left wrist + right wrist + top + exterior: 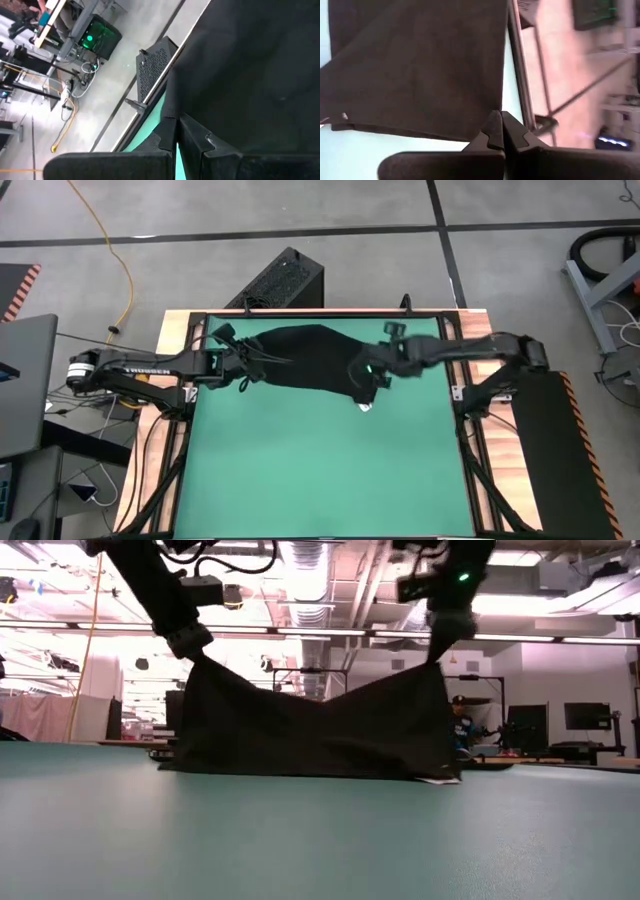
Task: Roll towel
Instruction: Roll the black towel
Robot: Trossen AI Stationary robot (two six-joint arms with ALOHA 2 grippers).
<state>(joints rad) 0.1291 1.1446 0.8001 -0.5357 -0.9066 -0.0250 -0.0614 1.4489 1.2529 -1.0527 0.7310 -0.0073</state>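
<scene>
Counter (170, 340) before you is wood-edged and carries a green mat (320, 470) that fills most of its top; around it lies grey tiled floor (200, 240) with dark seams, a yellow cable (118, 260) trailing across it, and a black ribbed box (280, 280) standing just past the far edge. In the low view you look into a bright room with ceiling pipes, desks and monitors, where a seated person (460, 725) shows past the cloth. The towel (305, 355) hangs over the far half of the mat, its long axis running left to right between your two arms; its upper edge sags in the middle and its lower edge rests on the mat. A small white tag (364, 407) sits at the lower corner on your right arm's side. Your left tool (243, 365) is shut on the towel's left top corner, and your right tool (372, 370) is shut on the right top corner. In both wrist views the cloth fills a large part of the picture, and the pinched corners themselves are hard to make out against the dark fingers.
</scene>
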